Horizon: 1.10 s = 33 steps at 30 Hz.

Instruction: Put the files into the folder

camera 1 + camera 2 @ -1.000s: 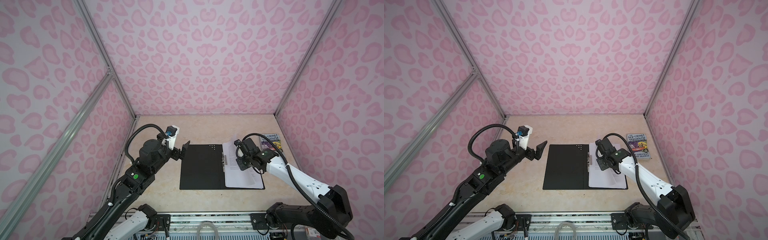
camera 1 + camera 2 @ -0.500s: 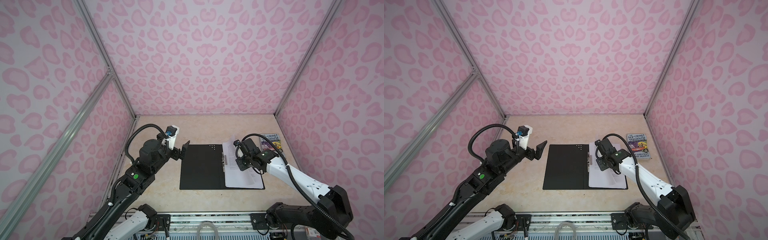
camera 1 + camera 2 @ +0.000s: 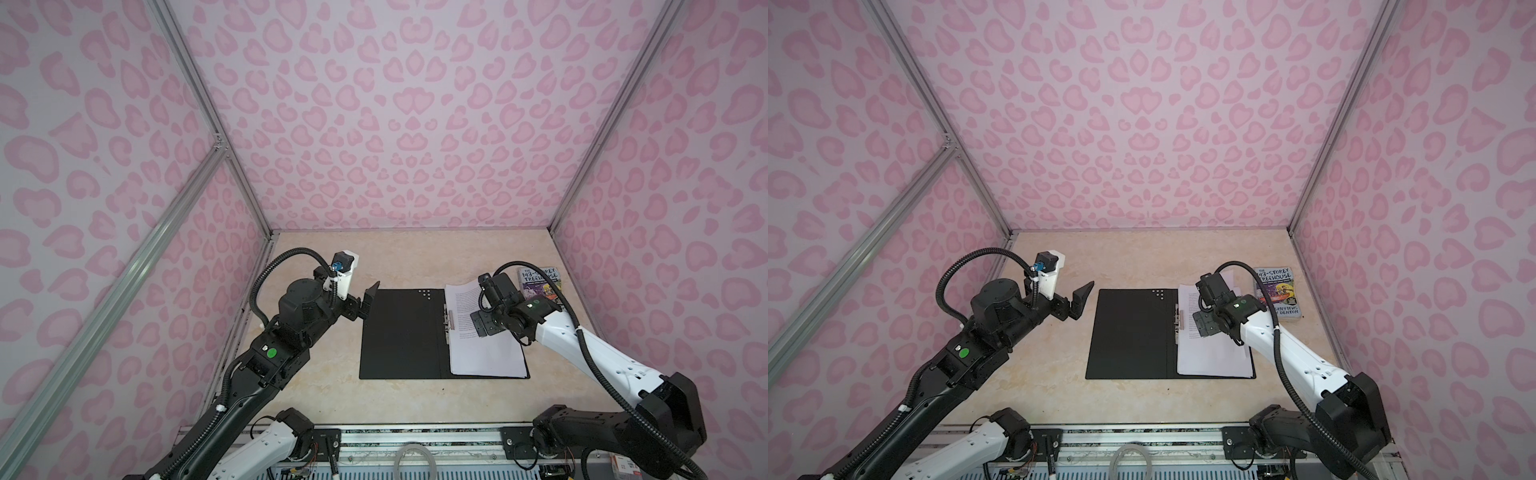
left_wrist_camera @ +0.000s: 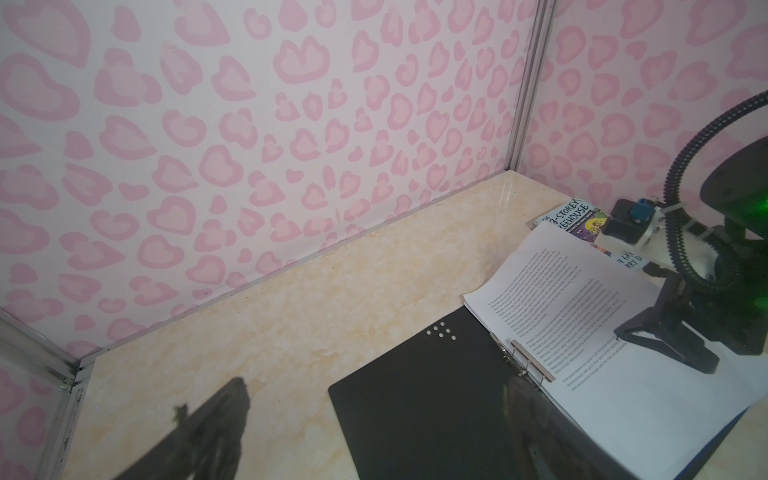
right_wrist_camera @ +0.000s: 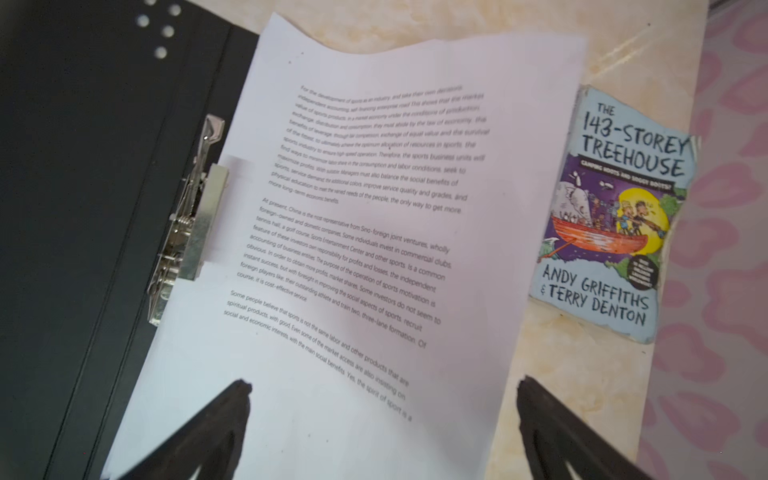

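Right fingers (image 5: 216, 424) just sprang wide; white printed paper sheets (image 5: 353, 249) lie in open black folder (image 5: 83, 208), placement apparently done; left fingers (image 3: 1081, 296) wide.

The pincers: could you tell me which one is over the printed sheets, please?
The right pincer, open above the files; the left pincer hangs beside the folder, at its opposite edge.

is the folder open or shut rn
Open. In both top views the folder lies spread flat with its black inside up, and the files rest on one half beside the clip.
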### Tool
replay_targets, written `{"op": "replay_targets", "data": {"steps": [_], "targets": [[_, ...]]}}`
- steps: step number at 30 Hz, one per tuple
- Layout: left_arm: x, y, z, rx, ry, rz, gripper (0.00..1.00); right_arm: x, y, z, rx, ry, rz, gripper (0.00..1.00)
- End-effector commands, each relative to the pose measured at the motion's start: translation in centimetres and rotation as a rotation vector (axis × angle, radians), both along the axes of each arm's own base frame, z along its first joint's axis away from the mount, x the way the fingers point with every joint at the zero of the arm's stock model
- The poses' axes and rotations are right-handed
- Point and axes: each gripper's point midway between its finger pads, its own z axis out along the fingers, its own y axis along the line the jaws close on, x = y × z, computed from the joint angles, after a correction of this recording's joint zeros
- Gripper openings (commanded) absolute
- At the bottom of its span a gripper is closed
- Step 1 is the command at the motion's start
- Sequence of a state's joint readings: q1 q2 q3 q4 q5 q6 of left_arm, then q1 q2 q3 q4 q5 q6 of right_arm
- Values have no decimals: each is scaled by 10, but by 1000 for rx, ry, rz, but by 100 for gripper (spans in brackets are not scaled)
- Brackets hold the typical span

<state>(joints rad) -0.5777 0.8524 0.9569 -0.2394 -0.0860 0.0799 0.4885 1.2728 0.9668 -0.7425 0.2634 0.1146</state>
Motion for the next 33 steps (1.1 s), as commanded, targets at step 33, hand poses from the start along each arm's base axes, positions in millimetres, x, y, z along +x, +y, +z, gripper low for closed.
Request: {"op": "replay_targets", "data": {"steps": [33], "targets": [[-27,-98,-197,-373,840,-133,97,22,93,-67,472,37,-111,60]]}}
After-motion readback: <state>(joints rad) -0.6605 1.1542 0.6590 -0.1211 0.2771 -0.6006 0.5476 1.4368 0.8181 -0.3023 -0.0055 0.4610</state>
